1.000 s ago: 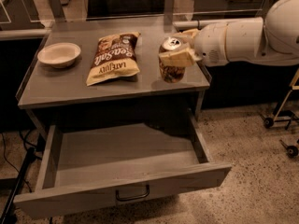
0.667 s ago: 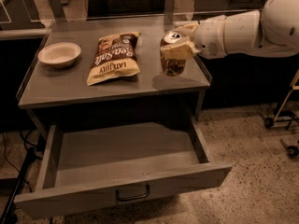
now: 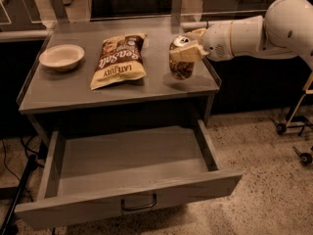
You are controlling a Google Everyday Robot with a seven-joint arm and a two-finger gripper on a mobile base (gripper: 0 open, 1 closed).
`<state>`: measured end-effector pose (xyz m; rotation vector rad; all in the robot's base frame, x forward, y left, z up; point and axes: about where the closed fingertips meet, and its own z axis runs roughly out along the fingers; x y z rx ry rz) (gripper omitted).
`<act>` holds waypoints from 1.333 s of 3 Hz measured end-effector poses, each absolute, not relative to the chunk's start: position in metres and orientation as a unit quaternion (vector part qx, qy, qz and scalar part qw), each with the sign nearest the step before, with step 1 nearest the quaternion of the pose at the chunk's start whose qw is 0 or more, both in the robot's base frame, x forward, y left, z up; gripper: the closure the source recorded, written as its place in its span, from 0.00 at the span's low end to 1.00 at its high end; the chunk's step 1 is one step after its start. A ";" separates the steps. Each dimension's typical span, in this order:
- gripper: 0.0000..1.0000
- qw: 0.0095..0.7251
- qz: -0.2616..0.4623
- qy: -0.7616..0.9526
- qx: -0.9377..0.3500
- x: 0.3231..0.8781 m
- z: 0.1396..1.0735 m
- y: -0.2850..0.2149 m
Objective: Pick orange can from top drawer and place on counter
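Observation:
The orange can (image 3: 180, 65) is upright over the right side of the counter (image 3: 68, 89), just right of the chip bag. My gripper (image 3: 188, 47) reaches in from the right on a white arm and is shut on the can's upper half, one pale finger (image 3: 190, 54) across its front. The can's base is at or just above the counter surface; I cannot tell if it touches. The top drawer (image 3: 73, 207) is pulled fully open below the counter and its inside shows nothing in it. Its dark handle (image 3: 139, 204) sits at the front centre.
A brown-and-yellow chip bag (image 3: 118, 60) lies flat in the counter's middle. A pale bowl (image 3: 61, 57) stands at the counter's left. Low rims run along the counter's sides. A wheeled stand (image 3: 293, 126) is on the floor at the right.
My gripper and the can have shifted slightly back over the counter's right side. The drawer, bag and bowl have not moved.

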<state>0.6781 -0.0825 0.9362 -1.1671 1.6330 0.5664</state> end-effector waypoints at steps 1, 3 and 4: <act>1.00 0.482 0.252 0.686 -0.483 0.699 0.914 -0.087; 1.00 0.462 0.271 0.692 -0.485 0.724 0.895 -0.095; 0.81 0.462 0.271 0.692 -0.485 0.724 0.895 -0.095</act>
